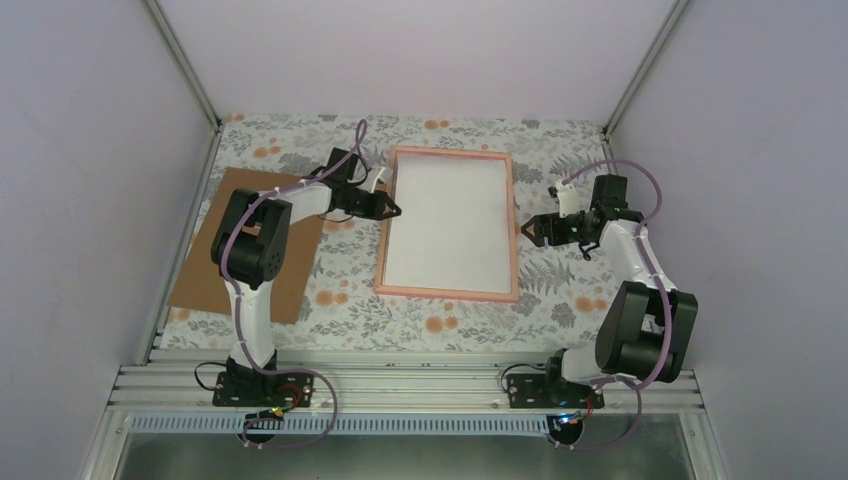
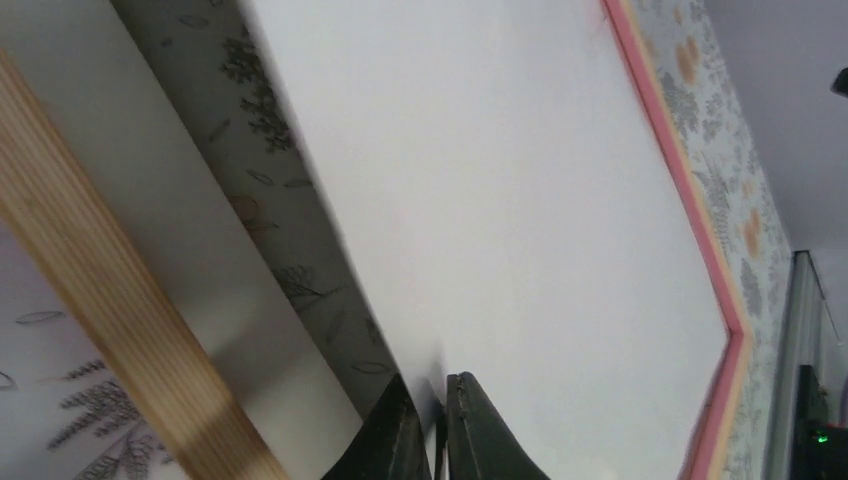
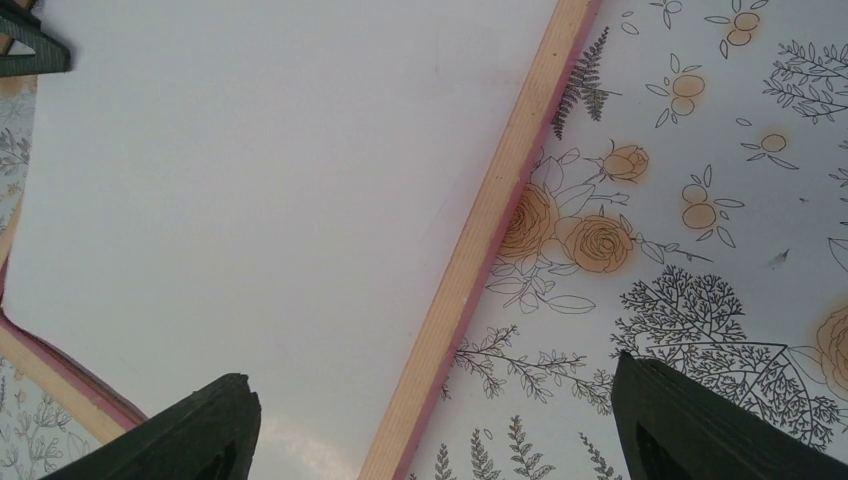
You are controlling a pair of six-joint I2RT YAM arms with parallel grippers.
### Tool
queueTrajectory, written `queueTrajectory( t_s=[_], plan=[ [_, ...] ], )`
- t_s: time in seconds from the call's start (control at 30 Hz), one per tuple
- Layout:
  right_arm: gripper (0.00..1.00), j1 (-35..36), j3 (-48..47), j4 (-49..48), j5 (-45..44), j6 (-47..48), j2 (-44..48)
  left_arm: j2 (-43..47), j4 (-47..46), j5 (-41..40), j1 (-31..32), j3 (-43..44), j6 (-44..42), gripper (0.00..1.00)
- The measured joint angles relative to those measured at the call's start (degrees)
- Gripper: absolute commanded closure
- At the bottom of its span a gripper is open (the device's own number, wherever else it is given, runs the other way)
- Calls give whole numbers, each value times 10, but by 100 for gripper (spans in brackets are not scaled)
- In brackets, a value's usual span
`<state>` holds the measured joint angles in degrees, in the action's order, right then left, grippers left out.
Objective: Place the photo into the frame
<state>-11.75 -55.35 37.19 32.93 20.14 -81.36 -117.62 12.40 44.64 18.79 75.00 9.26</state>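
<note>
The thin pink frame (image 1: 514,225) lies flat in the middle of the floral table, pale wooden back side up. A white sheet (image 1: 450,220) fills it. No printed picture shows on this sheet, so I cannot tell whether it is the photo's back. My left gripper (image 1: 396,211) is at the frame's left rail, shut on the sheet's left edge (image 2: 520,180). That edge is raised a little above the wooden rail (image 2: 110,310). My right gripper (image 1: 527,229) stands open over the frame's right rail (image 3: 480,230), with one finger over the sheet and one over the cloth.
A brown cardboard board (image 1: 200,270) lies on the table at the left, partly under the left arm. Pale walls close in the table at the left, back and right. A metal rail (image 1: 400,385) with both arm bases runs along the near edge.
</note>
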Motion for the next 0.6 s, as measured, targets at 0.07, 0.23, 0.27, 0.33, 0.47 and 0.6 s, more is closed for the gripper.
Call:
queueTrajectory(
  t_s=[0.07,0.23,0.27,0.33,0.47,0.6],
  plan=[
    [13,0,0,0,0,0,0,-8,15,-12,0,17,-6,74],
    [13,0,0,-1,0,0,0,-13,52,-45,3,54,-27,52],
    [13,0,0,-1,0,0,0,-12,56,-55,5,58,-32,50],
    [13,0,0,-2,1,0,-1,-5,68,-81,10,59,-40,38],
    [13,0,0,-4,3,0,-8,28,85,-140,23,48,-63,23],
    [13,0,-1,-14,8,-1,-16,81,94,-202,30,37,-95,25]
  ],
)
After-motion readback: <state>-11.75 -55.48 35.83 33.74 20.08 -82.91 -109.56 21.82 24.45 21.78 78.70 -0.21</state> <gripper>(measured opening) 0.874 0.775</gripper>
